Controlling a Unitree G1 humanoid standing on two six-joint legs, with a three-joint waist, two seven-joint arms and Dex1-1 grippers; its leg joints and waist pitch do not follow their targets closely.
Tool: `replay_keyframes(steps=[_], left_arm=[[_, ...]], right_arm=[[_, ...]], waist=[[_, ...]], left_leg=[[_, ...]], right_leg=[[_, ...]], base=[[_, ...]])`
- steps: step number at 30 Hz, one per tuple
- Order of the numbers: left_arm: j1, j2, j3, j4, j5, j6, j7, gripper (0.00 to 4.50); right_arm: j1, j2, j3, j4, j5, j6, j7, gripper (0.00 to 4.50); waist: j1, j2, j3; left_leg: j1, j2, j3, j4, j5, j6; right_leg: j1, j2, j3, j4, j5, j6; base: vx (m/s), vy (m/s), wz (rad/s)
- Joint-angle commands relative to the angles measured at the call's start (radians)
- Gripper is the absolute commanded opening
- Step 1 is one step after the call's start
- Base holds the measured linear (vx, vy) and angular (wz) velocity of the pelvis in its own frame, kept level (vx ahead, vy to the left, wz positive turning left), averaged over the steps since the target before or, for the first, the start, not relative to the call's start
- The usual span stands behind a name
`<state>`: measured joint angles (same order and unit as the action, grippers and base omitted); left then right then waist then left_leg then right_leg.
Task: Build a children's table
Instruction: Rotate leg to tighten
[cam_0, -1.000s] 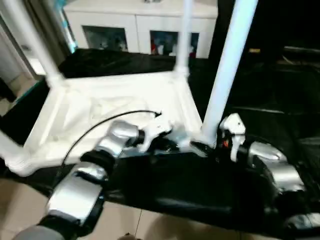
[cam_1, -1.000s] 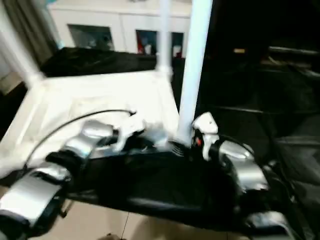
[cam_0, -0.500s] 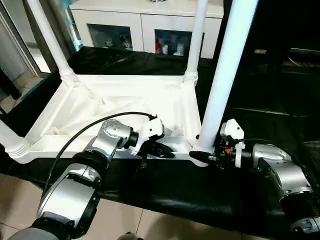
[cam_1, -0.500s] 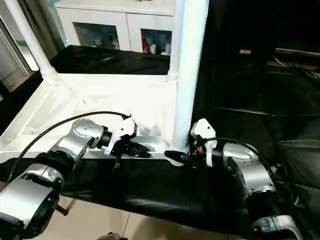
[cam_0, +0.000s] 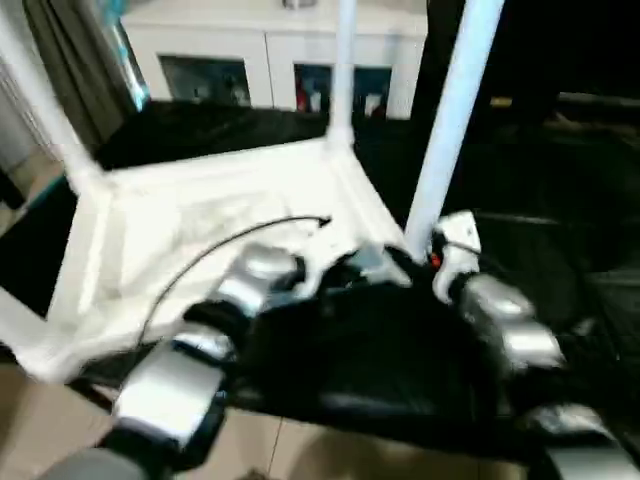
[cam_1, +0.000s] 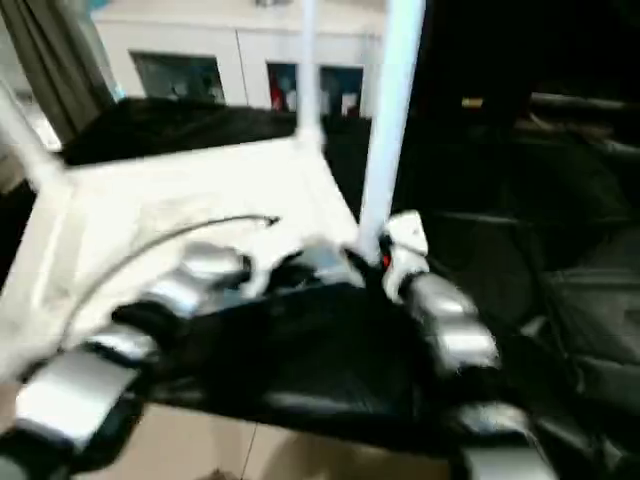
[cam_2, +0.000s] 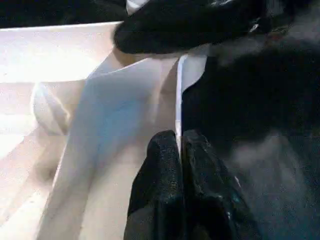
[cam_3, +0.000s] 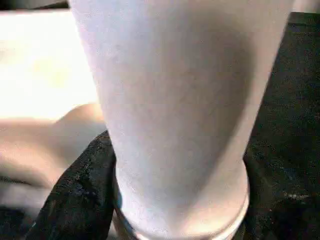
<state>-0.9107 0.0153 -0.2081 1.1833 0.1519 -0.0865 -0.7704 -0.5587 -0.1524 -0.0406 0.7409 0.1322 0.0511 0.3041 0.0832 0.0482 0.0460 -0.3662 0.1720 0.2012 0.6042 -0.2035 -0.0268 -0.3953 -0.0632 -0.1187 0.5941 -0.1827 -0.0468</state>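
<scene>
The children's table (cam_0: 190, 200) lies upside down on the black sheet, its white legs pointing up. The near right leg (cam_0: 452, 130) rises from the corner socket between my two grippers. My right gripper (cam_0: 428, 262) holds the base of that leg (cam_3: 175, 100), with a black finger (cam_3: 80, 190) pressed against its collar. Beside that corner, my left gripper (cam_2: 178, 137) is shut on the thin front rim (cam_2: 178, 100) of the table top. Another leg (cam_0: 343, 70) stands at the far right corner, and a third leg (cam_0: 35, 100) at the far left.
The large black-sheeted table (cam_0: 380, 370) carries everything and its front edge runs just below my forearms. A white cabinet with glass doors (cam_0: 280, 60) stands behind it. A curtain (cam_0: 60, 50) hangs at the far left, and beige floor (cam_0: 40, 420) shows at the bottom left.
The children's table has turned on the black sheet, and the picture is blurred. My right gripper's jaws have narrowed around the leg's base. The left gripper now sits closer to that corner.
</scene>
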Motion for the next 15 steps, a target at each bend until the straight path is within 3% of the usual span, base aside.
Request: replay_keyframes(steps=[1,2,4,6,10,13,15], left_arm=[[-0.017,-0.064,0.036,-0.003,-0.029,-0.003,0.088,0.0],[-0.02,-0.078,0.029,0.0,-0.022,-0.006,0.103,0.0],[-0.023,-0.087,0.025,0.004,-0.014,-0.011,0.111,0.0],[-0.026,-0.091,0.013,0.005,-0.002,-0.028,0.096,0.0],[-0.023,-0.074,0.009,0.003,-0.003,-0.05,0.047,0.0],[-0.012,-0.031,-0.012,-0.002,0.0,-0.079,-0.036,0.0],[0.001,0.009,-0.021,-0.016,-0.002,-0.098,-0.13,0.0]], right_arm=[[-0.002,0.042,0.023,0.104,-0.045,0.029,-0.1,2.78],[-0.02,0.062,0.027,0.118,-0.052,0.021,-0.12,2.78],[-0.035,0.077,0.028,0.131,-0.052,0.004,-0.118,2.78],[-0.047,0.085,0.023,0.127,-0.038,-0.03,-0.071,3.34],[-0.042,0.066,0.027,0.101,-0.022,-0.063,0.017,3.69],[-0.002,0.0,0.073,0.028,-0.012,-0.078,0.2,3.69],[0.055,-0.078,0.12,-0.066,0.008,-0.068,0.382,3.69]], waist=[[-0.005,-0.018,-0.069],[-0.003,-0.014,-0.07],[-0.003,-0.02,-0.069],[0.0,-0.019,-0.069],[0.0,-0.019,-0.071],[0.004,-0.021,-0.072],[0.011,-0.023,-0.071]], left_leg=[[0.011,0.07,-0.04,-0.064,-0.075,0.077],[0.01,0.067,-0.038,-0.062,-0.075,0.088],[0.006,0.061,-0.035,-0.059,-0.072,0.112],[0.004,0.059,-0.034,-0.057,-0.073,0.127],[0.003,0.067,-0.039,-0.059,-0.063,0.143],[0.001,0.064,-0.036,-0.055,-0.057,0.165],[-0.004,0.063,-0.034,-0.052,-0.051,0.19]], right_leg=[[0.055,-0.112,0.068,-0.079,-0.204,-0.165],[0.058,-0.114,0.07,-0.077,-0.181,-0.172],[0.06,-0.114,0.07,-0.078,-0.167,-0.17],[0.062,-0.115,0.069,-0.081,-0.189,-0.158],[0.062,-0.112,0.067,-0.077,-0.179,-0.151],[0.065,-0.112,0.066,-0.072,-0.141,-0.161],[0.066,-0.109,0.063,-0.07,-0.135,-0.145]], base=[[0.0,0.0,0.0],[0.0,0.0,0.0],[0.0,0.0,0.0],[0.0,0.0,0.0],[0.0,0.0,0.0],[0.0,0.0,0.0],[0.0,0.0,0.0]])
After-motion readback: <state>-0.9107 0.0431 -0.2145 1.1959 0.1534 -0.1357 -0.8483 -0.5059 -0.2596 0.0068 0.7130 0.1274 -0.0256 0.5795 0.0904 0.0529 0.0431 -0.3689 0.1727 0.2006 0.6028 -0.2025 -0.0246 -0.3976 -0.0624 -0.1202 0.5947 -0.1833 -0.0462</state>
